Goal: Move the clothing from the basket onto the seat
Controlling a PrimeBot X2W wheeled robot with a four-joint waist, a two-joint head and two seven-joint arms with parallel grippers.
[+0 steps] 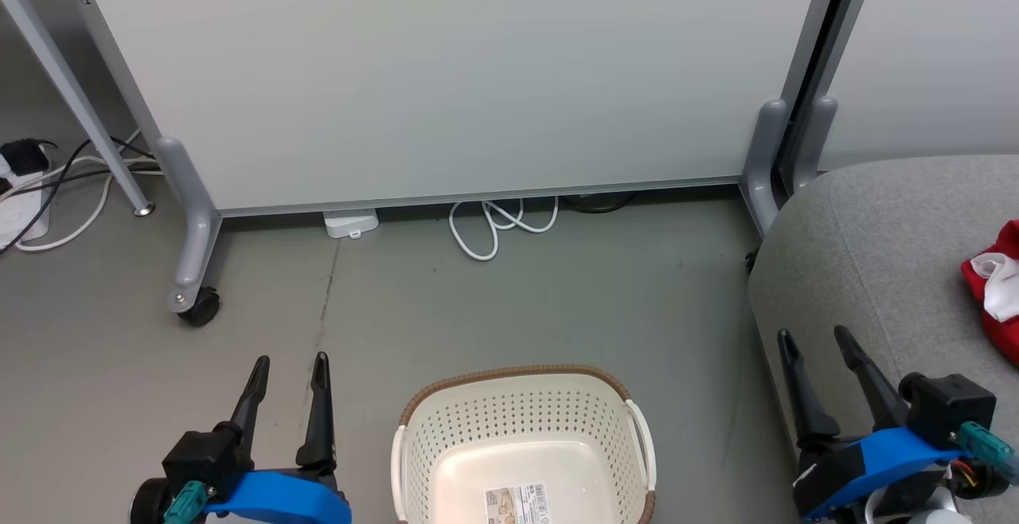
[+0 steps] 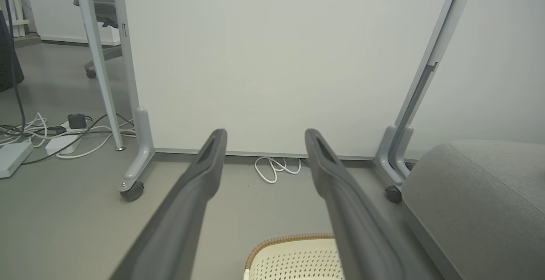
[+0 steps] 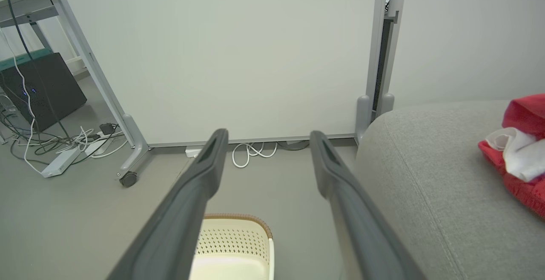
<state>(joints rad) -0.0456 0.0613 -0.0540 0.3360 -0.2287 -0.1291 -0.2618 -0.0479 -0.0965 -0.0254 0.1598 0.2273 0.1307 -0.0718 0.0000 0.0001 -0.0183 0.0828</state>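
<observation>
Currently, red clothing point(image 1: 1005, 341) on the seat point(image 1: 876, 253), basket point(image 1: 517, 412) on floor point(image 1: 557, 301), left claw point(image 1: 290, 359) and right claw point(image 1: 812, 333) spread apart

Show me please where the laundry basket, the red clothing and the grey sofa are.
laundry basket point(image 1: 521, 416): head view, perforated far wall.
red clothing point(image 3: 523, 115): right wrist view, upper red fold.
grey sofa point(image 1: 876, 245): head view, bare upholstery.

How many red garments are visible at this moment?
1: a red bundle with white trim lying on the seat, cut off at the picture's right edge; more may be hidden there. The basket shows none.
</observation>
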